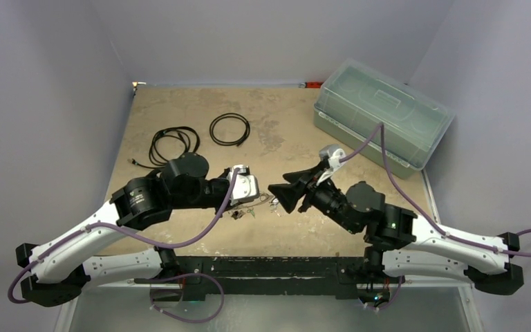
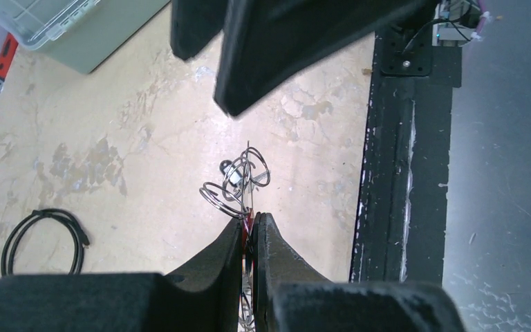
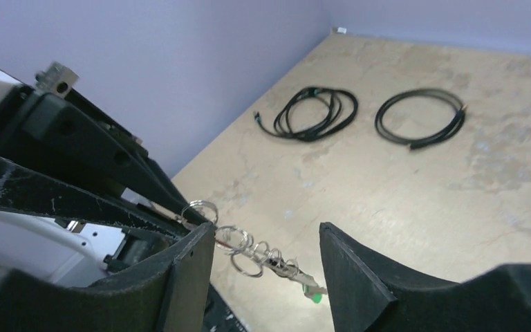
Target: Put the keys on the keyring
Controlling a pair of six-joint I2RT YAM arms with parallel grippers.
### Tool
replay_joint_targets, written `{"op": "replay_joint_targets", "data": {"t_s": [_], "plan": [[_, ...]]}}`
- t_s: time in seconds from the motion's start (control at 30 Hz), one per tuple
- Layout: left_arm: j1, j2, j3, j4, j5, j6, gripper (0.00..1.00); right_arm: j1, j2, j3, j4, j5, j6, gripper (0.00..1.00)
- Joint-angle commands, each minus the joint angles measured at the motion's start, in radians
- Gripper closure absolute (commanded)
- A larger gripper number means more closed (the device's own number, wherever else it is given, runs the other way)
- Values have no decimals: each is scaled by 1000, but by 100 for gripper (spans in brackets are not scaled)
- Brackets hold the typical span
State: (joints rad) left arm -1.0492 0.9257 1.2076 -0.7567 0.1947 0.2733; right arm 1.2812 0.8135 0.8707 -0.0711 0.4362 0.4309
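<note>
My left gripper (image 2: pixel 251 225) is shut on a red key (image 2: pixel 249 223), of which only a sliver shows between the pads. The keyring (image 2: pixel 238 183), a bunch of thin silver wire loops, sticks out ahead of those fingers above the table. In the right wrist view the same loops (image 3: pixel 249 252) hang in a chain, ending in a green-headed key (image 3: pixel 313 296). My right gripper (image 3: pixel 266 238) is open around that chain, its left finger (image 3: pixel 193 256) close beside the loops. In the top view both grippers, left (image 1: pixel 254 199) and right (image 1: pixel 275 197), meet near the table's front middle.
A clear lidded plastic box (image 1: pixel 380 121) sits at the back right. Two black cable coils (image 1: pixel 229 129) (image 1: pixel 173 145) lie at the back left. Small dark bits (image 1: pixel 237 214) hang from the left gripper with the keyring. The black front rail (image 1: pixel 263 266) runs along the table's front edge.
</note>
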Motion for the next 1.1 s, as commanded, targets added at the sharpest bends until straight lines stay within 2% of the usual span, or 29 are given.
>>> {"op": "replay_joint_targets", "data": {"t_s": [0.0,0.13,0.27,0.3,0.37,0.43,0.57,0.8,1.07], "plan": [[3,-17,37,28,87,8,100,4,-72,-25,28,17,-176,39],[3,-1,70,-2,184,-3,100,4,-119,-72,67,-44,-379,39],[3,20,89,-28,281,-25,100,6,-101,-72,26,-211,-519,37],[3,29,92,-35,306,-29,100,6,-90,-68,13,-249,-537,36],[3,42,88,-44,357,-31,100,7,-72,-58,-12,-310,-569,23],[3,52,82,-39,390,-34,100,7,-63,-50,-35,-359,-605,19],[3,75,71,-34,422,-37,100,8,-112,-50,-45,-403,-654,18],[3,97,30,11,465,-30,100,9,-180,-18,-160,-486,-685,19],[3,129,-45,88,505,-15,100,9,-165,10,-232,-506,-700,27]]}}
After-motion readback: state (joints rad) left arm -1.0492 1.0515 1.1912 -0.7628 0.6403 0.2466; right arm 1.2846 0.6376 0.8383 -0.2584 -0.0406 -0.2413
